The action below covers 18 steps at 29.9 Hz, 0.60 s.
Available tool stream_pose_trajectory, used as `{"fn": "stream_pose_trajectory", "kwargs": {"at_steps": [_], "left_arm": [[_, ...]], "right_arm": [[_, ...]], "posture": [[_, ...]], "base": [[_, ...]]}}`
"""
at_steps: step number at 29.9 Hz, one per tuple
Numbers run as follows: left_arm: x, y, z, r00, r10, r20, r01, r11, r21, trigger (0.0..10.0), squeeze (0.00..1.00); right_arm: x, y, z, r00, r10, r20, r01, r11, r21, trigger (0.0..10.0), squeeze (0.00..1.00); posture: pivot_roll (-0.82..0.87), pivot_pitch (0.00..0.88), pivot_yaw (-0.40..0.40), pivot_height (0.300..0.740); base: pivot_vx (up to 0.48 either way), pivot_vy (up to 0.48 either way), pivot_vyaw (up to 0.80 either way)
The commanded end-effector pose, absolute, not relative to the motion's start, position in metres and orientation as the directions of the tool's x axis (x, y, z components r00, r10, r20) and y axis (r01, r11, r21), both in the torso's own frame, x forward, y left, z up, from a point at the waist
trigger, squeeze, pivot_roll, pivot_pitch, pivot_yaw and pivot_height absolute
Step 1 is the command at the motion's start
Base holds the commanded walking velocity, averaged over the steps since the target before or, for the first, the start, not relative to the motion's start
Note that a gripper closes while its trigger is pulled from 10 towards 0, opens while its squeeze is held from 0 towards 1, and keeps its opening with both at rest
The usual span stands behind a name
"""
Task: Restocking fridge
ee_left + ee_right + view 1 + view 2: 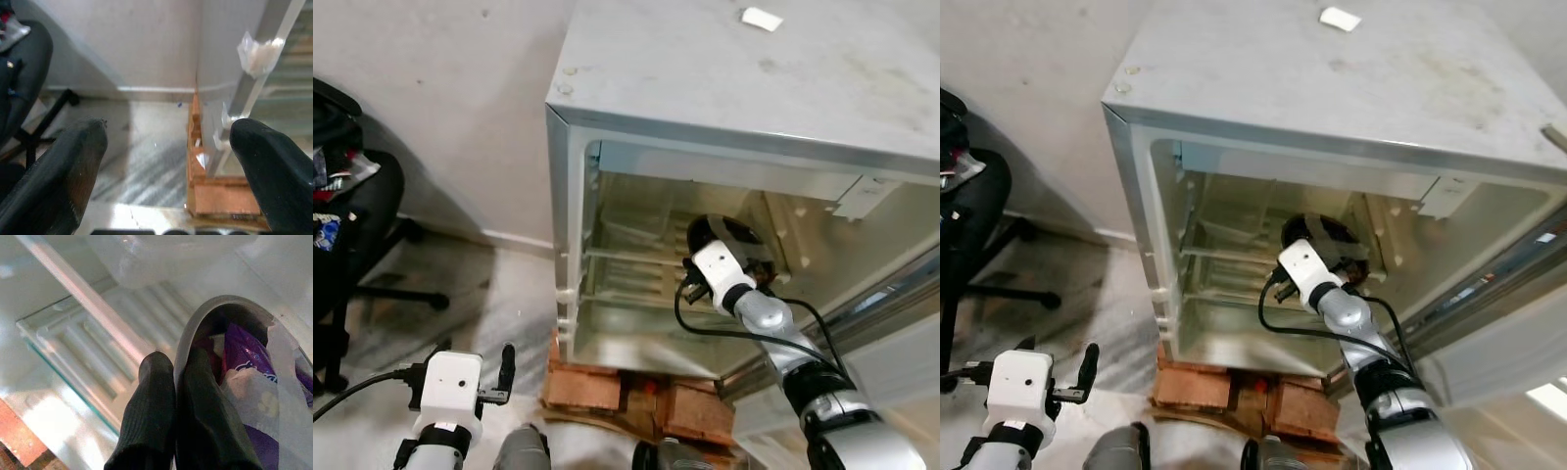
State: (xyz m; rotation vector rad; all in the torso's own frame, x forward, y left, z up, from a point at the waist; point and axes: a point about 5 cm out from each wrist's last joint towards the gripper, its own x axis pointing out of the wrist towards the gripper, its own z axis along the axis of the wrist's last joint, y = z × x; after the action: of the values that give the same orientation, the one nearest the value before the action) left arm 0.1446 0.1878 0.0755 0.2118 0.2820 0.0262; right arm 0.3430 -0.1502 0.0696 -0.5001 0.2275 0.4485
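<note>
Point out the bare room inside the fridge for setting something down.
Free: the glass shelf toward the white fridge's left wall, and the floor below it. Crowded: the right side, where the right gripper pinches the grey bowl's rim, purple packets inside.

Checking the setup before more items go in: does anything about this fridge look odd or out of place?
Yes. The fridge stands on a stack of reddish bricks rather than the floor, a makeshift base. A small white scrap lies on its top. Inside, the right end effector pinches a bowl's rim.
</note>
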Motion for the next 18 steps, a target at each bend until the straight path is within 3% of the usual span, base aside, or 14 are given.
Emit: {"fn": "stream_pose_trajectory", "kwargs": {"at_steps": [1,14,15,16,17,18], "left_arm": [[0.141,0.184,0.079,0.958,0.041,-0.284,0.019,0.979,0.204,10.0,0.0],[0.121,0.182,0.087,0.94,0.082,-0.331,-0.015,0.979,0.203,10.0,0.0],[0.12,0.182,0.087,0.939,0.086,-0.334,-0.018,0.979,0.202,10.0,0.0],[0.119,0.182,0.087,0.937,0.09,-0.337,-0.021,0.979,0.202,10.0,0.0],[0.119,0.182,0.088,0.936,0.093,-0.339,-0.024,0.979,0.202,10.0,0.0],[0.119,0.182,0.088,0.936,0.093,-0.339,-0.024,0.979,0.202,10.0,0.0]], "right_arm": [[0.347,-0.152,0.072,0.879,0.353,-0.319,-0.466,0.778,-0.422,10.0,0.0],[0.374,-0.123,0.106,0.884,0.379,-0.274,-0.468,0.693,-0.549,10.0,0.0],[0.375,-0.123,0.107,0.885,0.376,-0.274,-0.465,0.69,-0.555,10.0,0.76],[0.376,-0.122,0.109,0.886,0.375,-0.271,-0.462,0.684,-0.564,10.0,0.76],[0.378,-0.12,0.112,0.89,0.372,-0.266,-0.455,0.672,-0.584,10.0,1.0],[0.378,-0.12,0.112,0.89,0.372,-0.266,-0.455,0.672,-0.584,10.0,1.0]], "posture": [[0.2,0.285,-0.137,0.74],[0.25,0.339,-0.162,0.74],[0.25,0.339,-0.162,0.74],[0.25,0.341,-0.166,0.74],[0.25,0.341,-0.166,0.74],[0.25,0.341,-0.166,0.74]], "base": [[0.0,0.0,0.0],[0.0,0.0,0.0],[0.0,0.0,0.0],[0.0,0.0,0.0],[0.0,0.0,0.0],[0.0,0.0,0.0]]}}
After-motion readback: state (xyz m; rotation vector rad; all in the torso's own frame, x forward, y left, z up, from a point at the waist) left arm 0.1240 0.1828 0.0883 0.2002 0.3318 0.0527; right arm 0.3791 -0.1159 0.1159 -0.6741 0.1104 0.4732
